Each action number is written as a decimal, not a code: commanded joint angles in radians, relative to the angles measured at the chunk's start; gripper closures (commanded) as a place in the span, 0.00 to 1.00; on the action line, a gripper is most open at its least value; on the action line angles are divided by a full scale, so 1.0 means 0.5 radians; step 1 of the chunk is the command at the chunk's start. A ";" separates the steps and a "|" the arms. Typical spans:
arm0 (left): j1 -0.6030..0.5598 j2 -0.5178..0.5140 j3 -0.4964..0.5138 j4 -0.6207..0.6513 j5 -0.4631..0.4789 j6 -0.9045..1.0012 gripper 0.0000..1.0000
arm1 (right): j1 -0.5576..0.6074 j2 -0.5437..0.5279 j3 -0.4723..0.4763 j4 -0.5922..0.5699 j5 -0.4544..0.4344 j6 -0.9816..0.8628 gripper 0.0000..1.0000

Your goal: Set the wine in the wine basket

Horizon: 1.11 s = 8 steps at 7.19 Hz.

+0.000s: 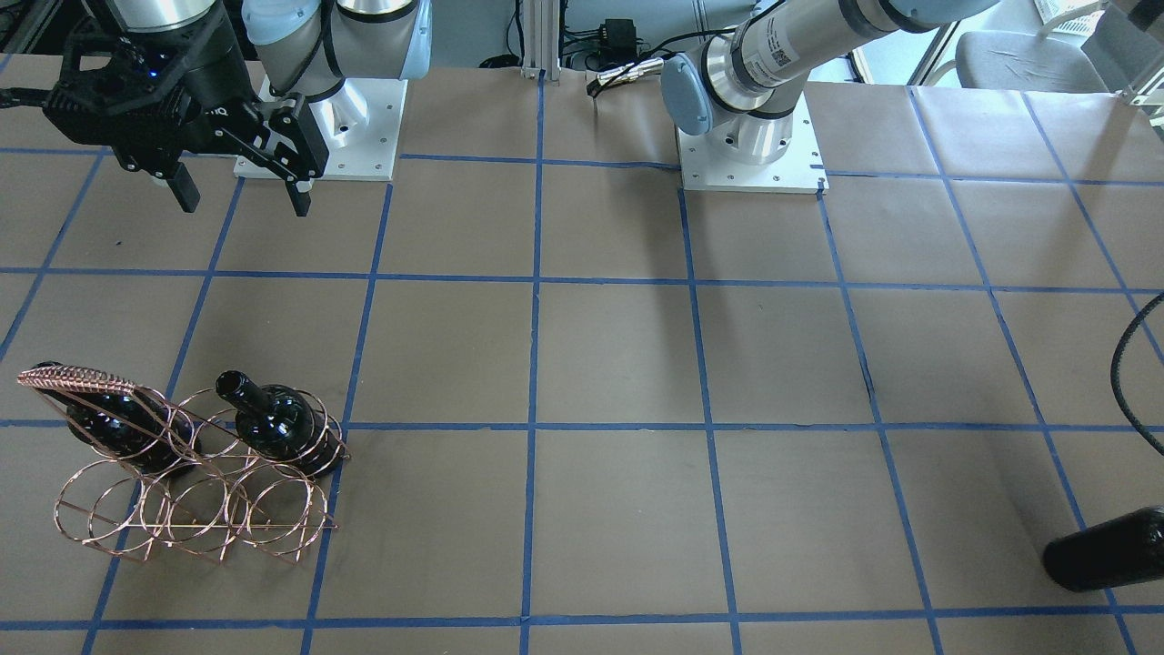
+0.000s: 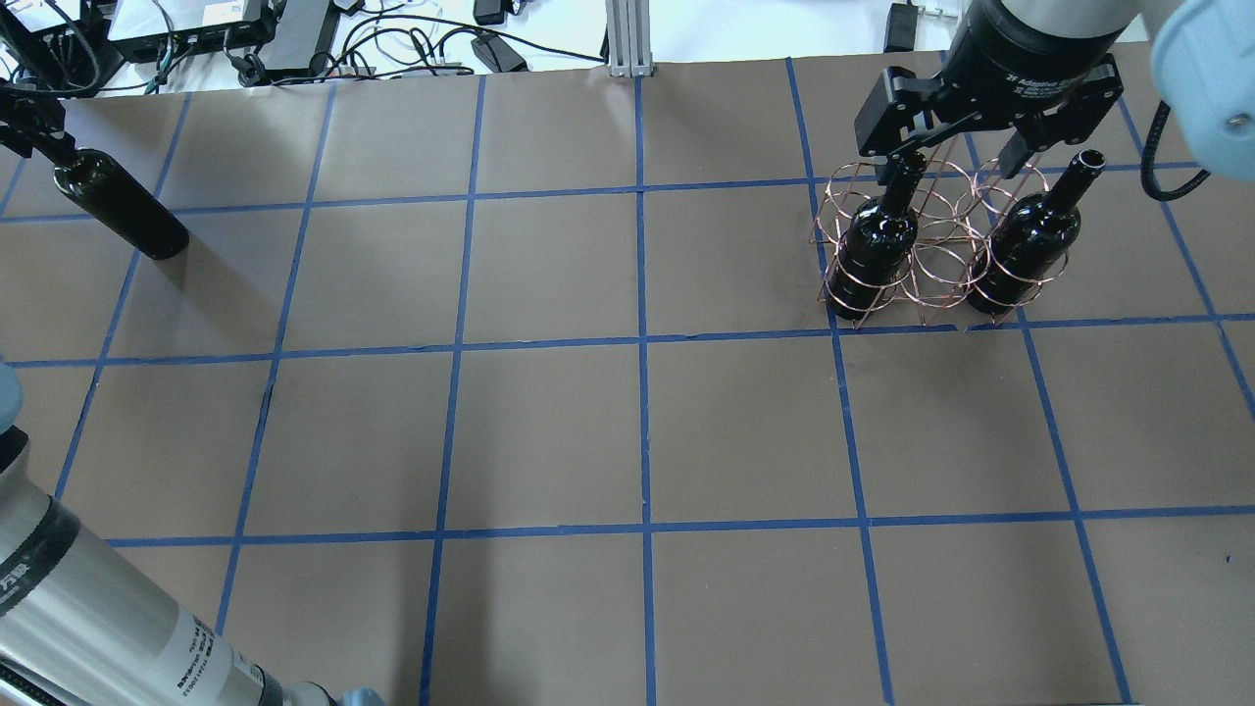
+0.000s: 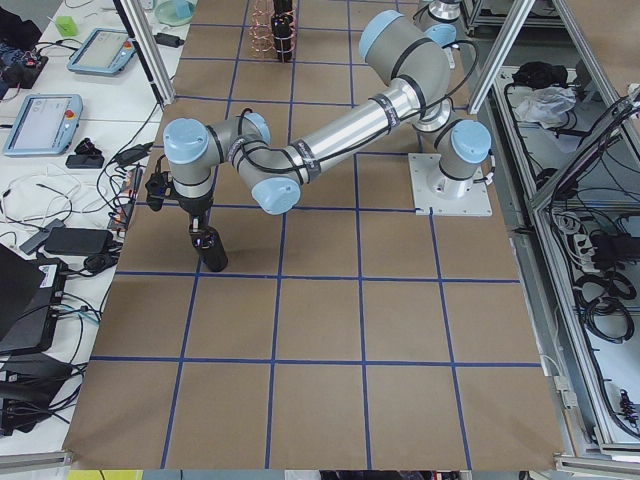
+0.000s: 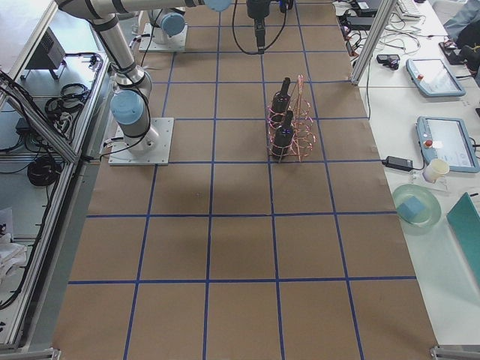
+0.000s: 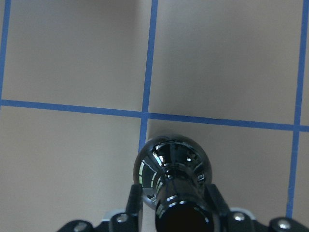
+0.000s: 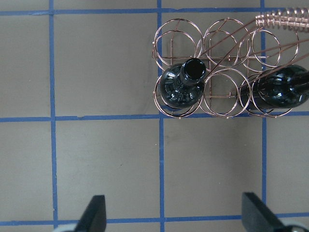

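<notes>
Front-facing view: set across the bench [image 1: 618,364] from the robot. Looks steeply down, arm bases along its top edge.
Overhead view: behind the robot, looking forward and down. The wine basket [image 2: 924,253] sits upper right here and lower left in the front view. Both cover the same gridded top, mirrored.
Left-end view: high, looks along the bench, basket far off at the top edge.
Right-end view: opposite end, basket nearer.
Left wrist view: straight down, very close over the wine [image 5: 173,164].
Right wrist view: straight down from higher up. Basket across the top, right pincer [image 6: 176,213] tips at the bottom edge.
</notes>
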 commanded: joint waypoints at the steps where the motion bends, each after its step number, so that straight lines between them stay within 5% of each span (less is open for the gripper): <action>1: 0.000 0.000 -0.003 0.000 -0.002 0.001 0.82 | 0.000 0.000 0.000 -0.005 0.000 0.000 0.00; 2: 0.000 0.003 -0.006 0.000 -0.002 0.001 1.00 | 0.000 0.000 0.000 -0.005 0.000 0.000 0.00; 8: -0.153 0.192 -0.156 -0.046 0.010 -0.066 1.00 | 0.000 0.000 0.000 -0.009 0.000 0.000 0.00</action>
